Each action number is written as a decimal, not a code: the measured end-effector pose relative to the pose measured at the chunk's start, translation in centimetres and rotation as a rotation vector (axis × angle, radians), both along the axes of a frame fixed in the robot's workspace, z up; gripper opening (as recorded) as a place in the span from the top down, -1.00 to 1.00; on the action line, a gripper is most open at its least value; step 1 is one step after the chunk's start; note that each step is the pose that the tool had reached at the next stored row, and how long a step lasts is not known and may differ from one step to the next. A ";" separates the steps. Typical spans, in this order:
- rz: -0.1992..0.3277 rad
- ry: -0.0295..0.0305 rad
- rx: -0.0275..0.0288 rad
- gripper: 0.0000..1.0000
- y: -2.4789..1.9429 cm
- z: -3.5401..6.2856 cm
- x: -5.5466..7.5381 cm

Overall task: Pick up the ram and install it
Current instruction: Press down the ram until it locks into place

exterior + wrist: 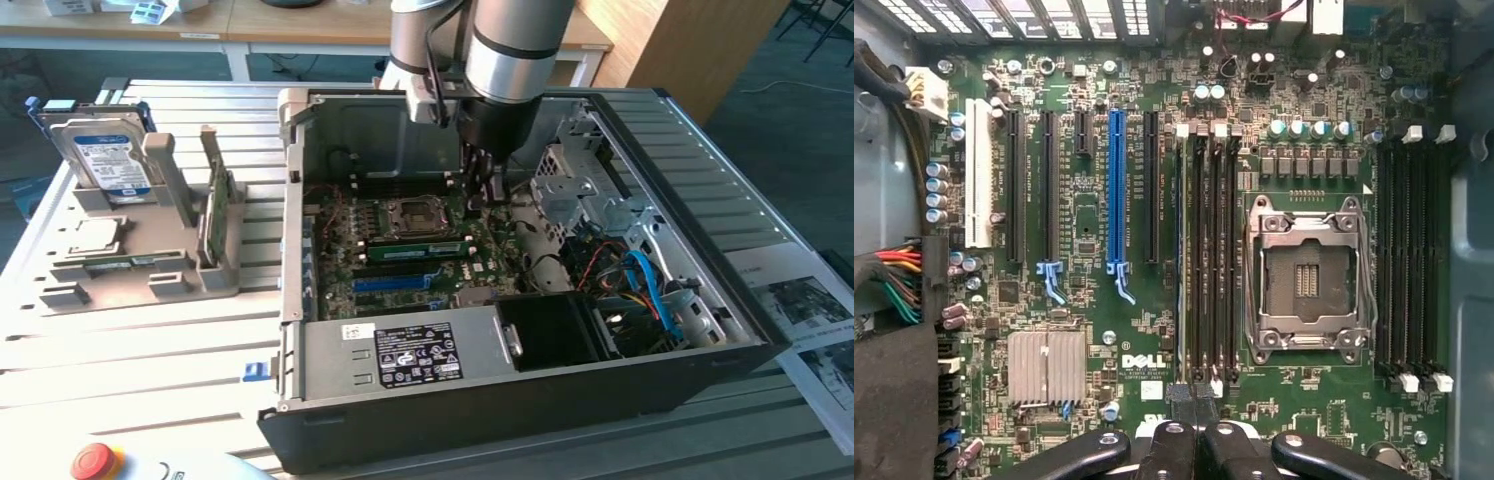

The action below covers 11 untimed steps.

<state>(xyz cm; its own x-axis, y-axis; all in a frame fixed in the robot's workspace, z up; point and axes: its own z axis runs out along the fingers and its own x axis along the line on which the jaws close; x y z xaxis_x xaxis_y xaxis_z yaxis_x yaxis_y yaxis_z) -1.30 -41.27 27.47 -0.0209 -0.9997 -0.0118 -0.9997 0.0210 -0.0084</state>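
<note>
Gripper [491, 190] inside case; ram [416, 250] seated.

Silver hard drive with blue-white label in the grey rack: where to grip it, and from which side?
The silver hard drive's free upper edge, pinched across its flat faces, from above: it stands upright, base sunk in the grey rack.

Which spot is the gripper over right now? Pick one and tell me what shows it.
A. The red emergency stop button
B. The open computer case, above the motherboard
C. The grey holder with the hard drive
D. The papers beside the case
B: in the exterior view the gripper reaches down inside the open computer case, and the wrist view looks straight onto the motherboard with its CPU socket.
</note>
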 end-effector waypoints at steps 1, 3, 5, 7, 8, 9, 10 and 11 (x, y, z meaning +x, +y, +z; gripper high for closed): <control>0.000 0.0000 0.0000 0.80 0.00 -0.11 0.0; 0.000 0.0000 -0.0001 0.80 0.00 -0.30 0.0; 0.000 0.0000 -0.0001 0.80 0.00 -0.48 0.0; 0.000 0.0000 0.0000 0.80 0.00 -0.68 0.0; 0.000 0.0000 0.0000 0.80 0.00 -0.78 0.0; 0.000 0.0000 0.0000 0.80 0.00 -0.87 0.0; 0.000 0.0000 0.0000 0.80 0.00 -0.98 0.0; 0.000 -0.0001 0.0000 0.80 0.00 -1.09 0.0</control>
